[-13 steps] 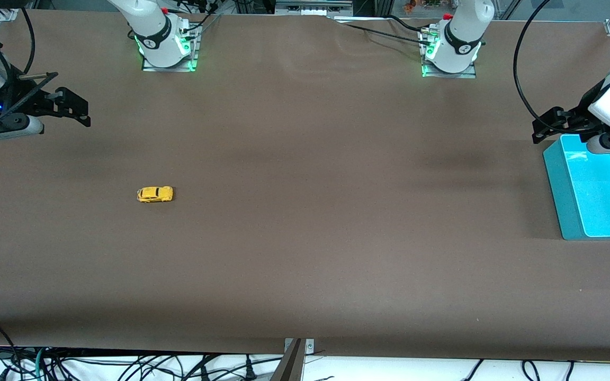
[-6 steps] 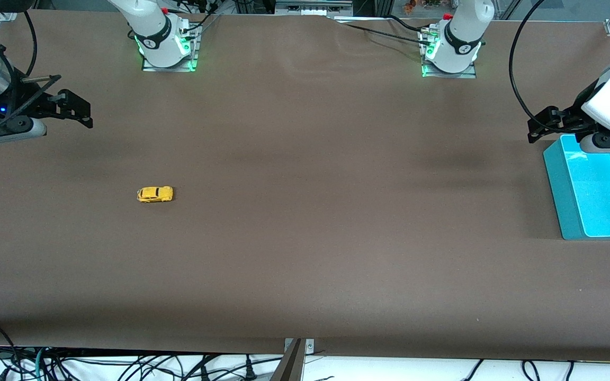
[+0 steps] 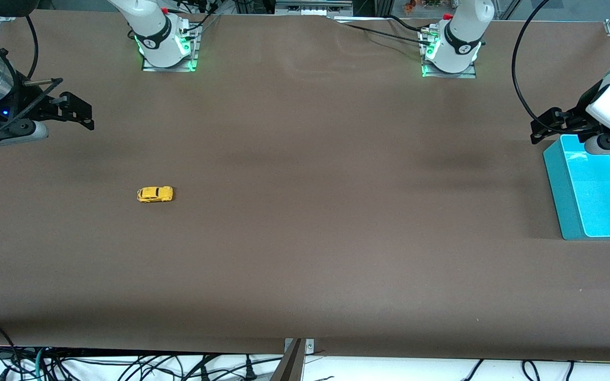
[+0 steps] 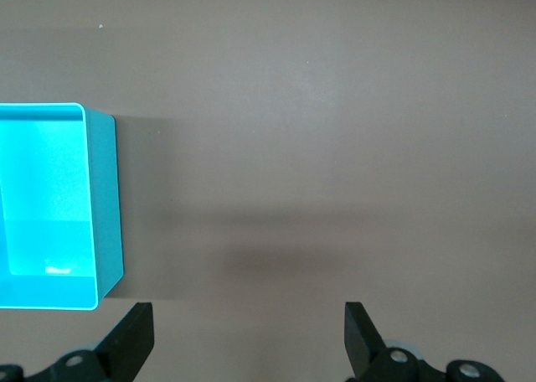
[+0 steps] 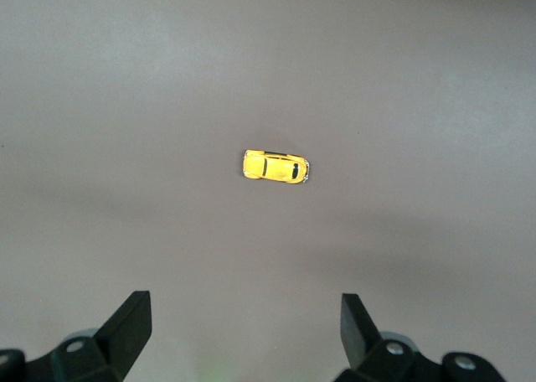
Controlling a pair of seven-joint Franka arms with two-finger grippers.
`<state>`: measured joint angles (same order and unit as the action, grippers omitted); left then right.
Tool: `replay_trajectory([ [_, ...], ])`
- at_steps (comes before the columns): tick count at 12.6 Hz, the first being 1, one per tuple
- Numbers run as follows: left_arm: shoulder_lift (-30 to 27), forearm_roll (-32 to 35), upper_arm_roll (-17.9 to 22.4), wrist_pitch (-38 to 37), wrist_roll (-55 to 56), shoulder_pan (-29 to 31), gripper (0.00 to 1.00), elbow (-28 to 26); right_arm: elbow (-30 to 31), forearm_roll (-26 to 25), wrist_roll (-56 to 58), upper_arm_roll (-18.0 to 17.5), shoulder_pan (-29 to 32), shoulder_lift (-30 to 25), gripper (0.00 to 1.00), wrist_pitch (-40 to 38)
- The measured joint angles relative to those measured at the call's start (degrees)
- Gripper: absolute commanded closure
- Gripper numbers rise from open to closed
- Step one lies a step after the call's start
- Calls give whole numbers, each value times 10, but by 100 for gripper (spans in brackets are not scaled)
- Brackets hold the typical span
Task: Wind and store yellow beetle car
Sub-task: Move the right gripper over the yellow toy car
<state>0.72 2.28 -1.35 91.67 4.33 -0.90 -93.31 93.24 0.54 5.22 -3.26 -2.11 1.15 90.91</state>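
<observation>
Left claw [image 4: 247, 342] spread wide over table [image 4: 335, 105], cyan bin [image 4: 105, 206] beside.

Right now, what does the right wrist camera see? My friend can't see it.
A tiny bright yellow toy beetle car sits alone on the plain brown table. The right gripper hangs above it, its two black fingers wide open and holding nothing.

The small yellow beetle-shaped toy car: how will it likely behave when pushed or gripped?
The small yellow beetle-shaped toy car sits on its wheels, so a nudge would probably roll it. Its rounded, glossy-looking body may slip between fingers. It is tiny, so likely light.
</observation>
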Motion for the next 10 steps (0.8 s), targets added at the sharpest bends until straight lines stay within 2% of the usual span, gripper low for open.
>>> replay_trajectory([
  [6, 1, 0, 0, -8, 0, 1, 0, 0, 64, 1, 81, -7, -2, 8, 0, 42],
  [10, 2, 0, 0, -8, 0, 1, 0, 0, 121, 7, 220, -8, -2, 9, 0, 96],
])
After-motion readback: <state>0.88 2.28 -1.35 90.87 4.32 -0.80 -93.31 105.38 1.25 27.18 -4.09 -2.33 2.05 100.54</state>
